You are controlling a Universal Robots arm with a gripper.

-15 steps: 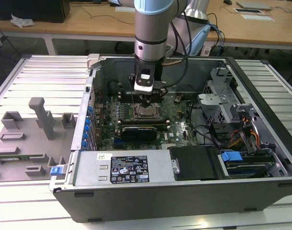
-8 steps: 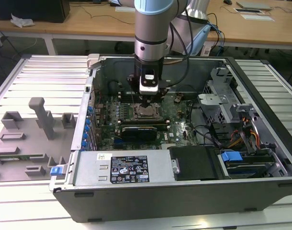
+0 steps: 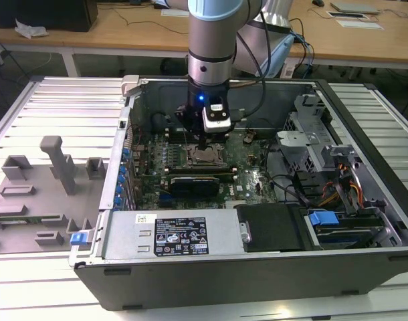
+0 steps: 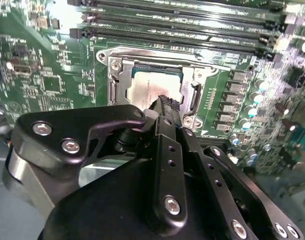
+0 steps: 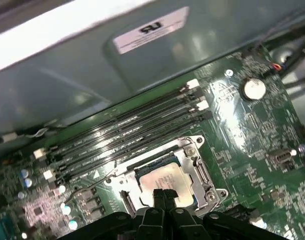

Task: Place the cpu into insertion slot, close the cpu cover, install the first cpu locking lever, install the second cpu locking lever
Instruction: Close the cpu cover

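Inside the open computer case [image 3: 257, 281], the cpu [image 5: 160, 175] lies flat in its socket with the cpu cover [image 5: 200, 171] apparently down around it. The gripper [image 5: 165, 196] stands on its top face, fingertips pressed together and gripping nothing. The chip looks light, stiff and fragile, best taken by opposite edges. The memory slots [image 5: 132, 125] crowd two opposite sides of the socket, so the open room is overhead.

A slatted, silvery metal table [image 3: 50, 107] carries an open, dark-grey metal computer case [image 3: 257, 281] lying on its side across the middle. Just beside the case, on the exterior view's left, stand grey plastic fixture blocks [image 3: 60, 164].
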